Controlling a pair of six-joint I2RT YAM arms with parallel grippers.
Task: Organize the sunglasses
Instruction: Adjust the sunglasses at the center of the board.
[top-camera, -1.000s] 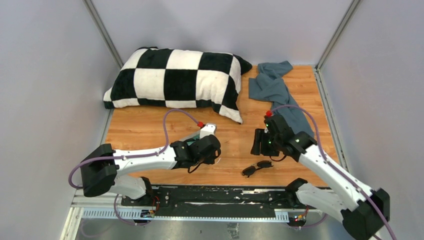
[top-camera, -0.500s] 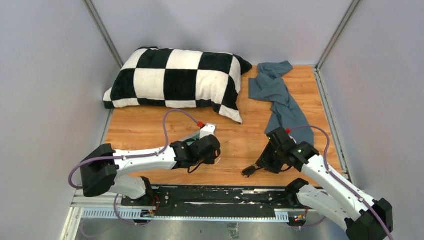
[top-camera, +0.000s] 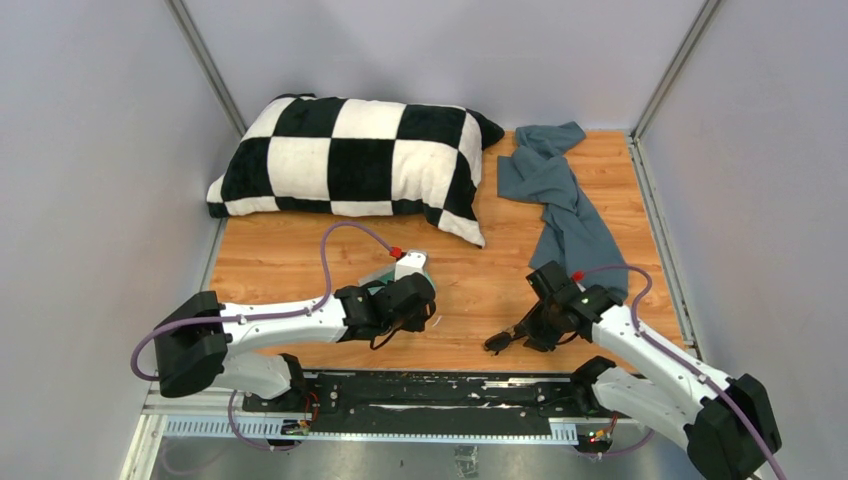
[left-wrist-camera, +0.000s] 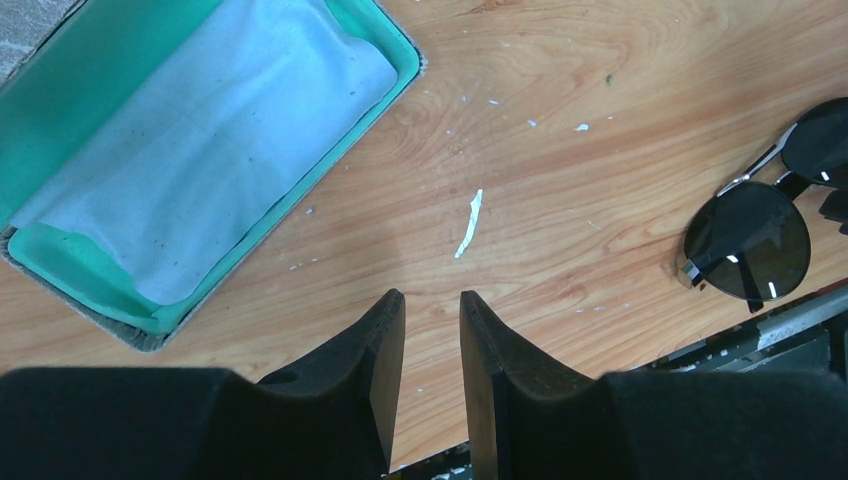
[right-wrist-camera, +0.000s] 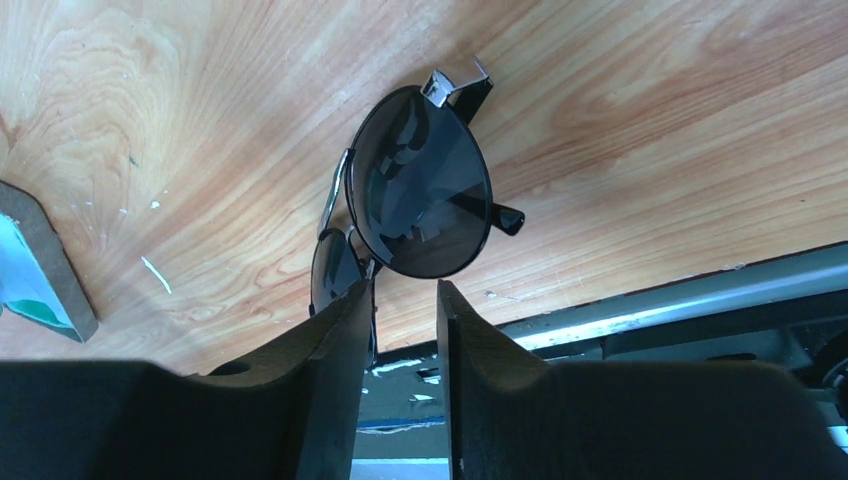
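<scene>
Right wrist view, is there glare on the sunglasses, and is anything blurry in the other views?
Right wrist view: the sunglasses lens mirrors dark shapes and pale patches, with no washed-out glare. Left wrist view: small white glints on both lenses, and the wood grain is sharp. Top external view: even, soft light with faint shadows; the sunglasses look small but not blurred.
</scene>
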